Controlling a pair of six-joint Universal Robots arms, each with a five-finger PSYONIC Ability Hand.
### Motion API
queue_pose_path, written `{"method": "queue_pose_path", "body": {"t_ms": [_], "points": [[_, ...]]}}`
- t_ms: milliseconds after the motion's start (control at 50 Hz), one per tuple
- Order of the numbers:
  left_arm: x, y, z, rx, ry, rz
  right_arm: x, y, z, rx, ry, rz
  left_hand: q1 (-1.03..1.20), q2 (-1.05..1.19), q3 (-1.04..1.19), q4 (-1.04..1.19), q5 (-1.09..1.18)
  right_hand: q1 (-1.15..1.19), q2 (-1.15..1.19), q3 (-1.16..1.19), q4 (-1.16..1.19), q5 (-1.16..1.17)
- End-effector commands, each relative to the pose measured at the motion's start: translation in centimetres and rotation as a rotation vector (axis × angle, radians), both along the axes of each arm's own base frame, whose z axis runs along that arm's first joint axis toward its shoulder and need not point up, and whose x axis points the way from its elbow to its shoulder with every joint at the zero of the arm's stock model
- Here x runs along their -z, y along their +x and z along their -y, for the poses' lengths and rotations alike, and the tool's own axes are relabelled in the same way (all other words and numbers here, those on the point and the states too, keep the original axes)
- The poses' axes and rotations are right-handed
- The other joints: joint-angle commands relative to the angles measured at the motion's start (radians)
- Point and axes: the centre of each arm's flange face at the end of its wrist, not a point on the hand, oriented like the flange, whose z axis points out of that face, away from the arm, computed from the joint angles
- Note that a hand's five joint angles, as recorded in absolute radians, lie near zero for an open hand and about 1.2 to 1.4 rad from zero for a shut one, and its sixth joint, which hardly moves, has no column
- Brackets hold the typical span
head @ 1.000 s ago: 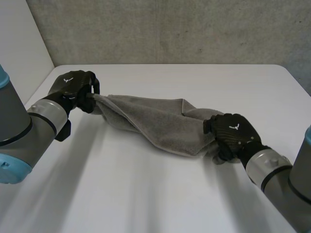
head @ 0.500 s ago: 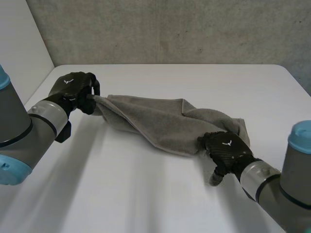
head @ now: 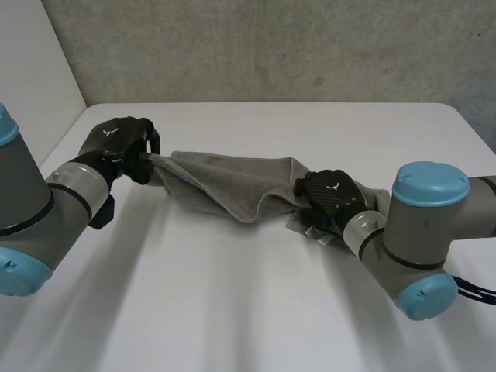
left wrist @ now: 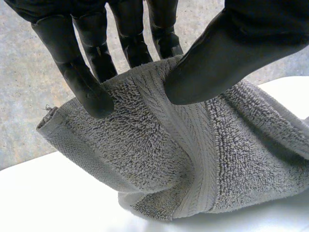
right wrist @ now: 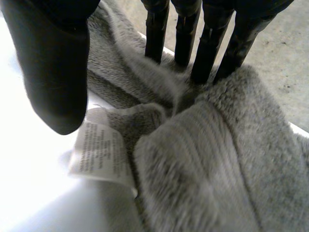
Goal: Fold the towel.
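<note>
pinching towel (head: 232, 190), left robot hand (head: 116, 143) curls; right robot hand (head: 329, 198) presses straight-fingered.

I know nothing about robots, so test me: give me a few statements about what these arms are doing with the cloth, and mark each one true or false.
1. The towel is grey. True.
2. The left hand pinches one end of the towel between fingers and thumb. True.
3. The towel lies flat on the white table in a neat square. False: it is bunched, and it stretches from one hand to the other.
4. A white label shows on the towel beside the right hand. True.
5. The right hand rests on bare table, far from the towel. False: it is on the towel's other end.
</note>
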Motion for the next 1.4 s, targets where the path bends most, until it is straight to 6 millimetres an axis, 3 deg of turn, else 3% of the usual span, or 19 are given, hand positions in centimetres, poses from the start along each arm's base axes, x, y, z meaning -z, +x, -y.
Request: {"method": "queue_pose_path", "body": {"t_ms": [20, 120, 200, 340, 380, 480, 540, 580, 700, 800, 900, 980, 1020, 1080, 1120, 1220, 1280, 1360, 1400], "points": [[0.3, -0.1, 0.0, 0.003, 0.005, 0.001, 0.4, 0.5, 1.6, 0.04, -0.032, 0.016, -0.092, -0.125, -0.153, -0.136, -0.309, 0.141, 0.147, 0.139, 0.142, 0.127], [0.3, -0.1, 0.0, 0.004, 0.005, 0.001, 0.0, 0.7, 2.0, 0.041, -0.052, 0.028, -0.092, -0.125, -0.153, -0.136, -0.309, 0.423, 0.428, 0.421, 0.424, 0.409], [0.3, -0.1, 0.0, 0.004, 0.005, 0.001, -0.7, 0.7, 2.5, 0.051, -0.081, 0.038, -0.092, -0.125, -0.153, -0.136, -0.309, 0.903, 0.908, 0.901, 0.903, 0.889], [0.0, 0.0, 0.2, 0.001, -0.005, -0.002, -2.1, 0.0, 2.9, 0.086, -0.11, 0.042, -0.092, -0.125, -0.153, -0.136, -0.309, 0.921, 0.927, 0.919, 0.922, 0.907], [-0.3, 0.1, 0.2, -0.002, -0.013, -0.003, -3.5, -0.1, 3.1, 0.089, -0.14, 0.058, -0.092, -0.125, -0.153, -0.136, -0.309, 0.921, 0.927, 0.919, 0.922, 0.907], [-2.1, 0.3, 0.2, -0.011, -0.061, -0.021, -9.4, -4.1, 5.2, 0.182, -0.24, 0.106, -0.092, -0.125, -0.153, -0.136, -0.309, 0.921, 0.927, 0.919, 0.922, 0.907], [-2.8, 0.4, -0.1, -0.011, -0.077, -0.027, -10.8, -4.6, 5.1, 0.179, -0.252, 0.11, -0.092, -0.125, -0.153, -0.136, -0.309, 0.921, 0.927, 0.919, 0.922, 0.907], [-3.6, 0.3, -0.6, -0.002, -0.097, -0.034, -12.7, -4.8, 4.2, 0.146, -0.248, 0.118, -0.092, -0.125, -0.153, -0.136, -0.309, 0.921, 0.927, 0.919, 0.922, 0.907], [-5.1, 0.1, -1.7, 0.012, -0.126, -0.068, -15.2, -5.0, 2.5, 0.106, -0.234, 0.126, -0.092, -0.125, -0.153, -0.136, -0.309, 0.921, 0.927, 0.919, 0.922, 0.907], [-8.1, -0.5, -3.7, 0.051, -0.183, -0.152, -21.4, -5.8, -0.2, 0.092, -0.339, 0.194, -0.092, -0.125, -0.153, -0.136, -0.309, 0.921, 0.927, 0.919, 0.922, 0.907], [-9.5, -0.3, -4.7, 0.057, -0.219, -0.17, -23.7, -6.4, -1.1, 0.063, -0.314, 0.183, -0.092, -0.125, -0.153, -0.136, -0.309, 0.921, 0.927, 0.919, 0.922, 0.907], [-9.2, -0.3, -4.6, 0.055, -0.206, -0.16, -22.8, -7.2, 0.1, 0.062, -0.245, 0.154, -0.092, -0.125, -0.153, -0.136, -0.309, 0.921, 0.927, 0.919, 0.922, 0.907], [-8.1, -0.4, -4.3, 0.055, -0.177, -0.144, -19.7, -6.9, 1.7, 0.046, -0.136, 0.102, -0.092, -0.125, -0.153, -0.136, -0.309, 0.921, 0.927, 0.919, 0.922, 0.907], [-7.1, -0.6, -3.8, 0.054, -0.148, -0.134, -18.0, -6.8, 2.3, 0.038, -0.096, 0.056, -0.092, -0.125, -0.153, -0.136, -0.309, 0.921, 0.927, 0.919, 0.922, 0.907], [-4.3, -1.0, -2.5, 0.047, -0.076, -0.099, -14.6, -6.7, 3.3, 0.027, -0.032, -0.063, -0.092, -0.125, -0.153, -0.136, -0.309, 0.921, 0.927, 0.919, 0.922, 0.907], [-0.5, -1.5, 0.1, 0.04, -0.003, -0.026, -10.6, -6.7, 5.3, 0.042, 0.02, -0.177, -0.092, -0.125, -0.153, -0.136, -0.309, 0.921, 0.927, 0.919, 0.922, 0.907], [0.5, -2.1, 2.2, 0.044, -0.02, 0.034, -10.4, -6.5, 6.9, 0.073, -0.016, -0.187, -0.092, -0.125, -0.153, -0.136, -0.309, 0.921, 0.927, 0.919, 0.922, 0.907], [-0.2, -3.1, 4.5, 0.054, -0.097, 0.068, -11.9, -5.7, 9.0, 0.104, -0.154, -0.154, -0.092, -0.125, -0.153, -0.136, -0.309, 0.921, 0.927, 0.919, 0.922, 0.907], [-3.2, -3.8, 6.7, 0.045, -0.224, 0.045, -14.9, -4.2, 10.4, 0.127, -0.383, -0.078, -0.092, -0.125, -0.153, -0.136, -0.309, 0.921, 0.927, 0.919, 0.922, 0.907]]}}
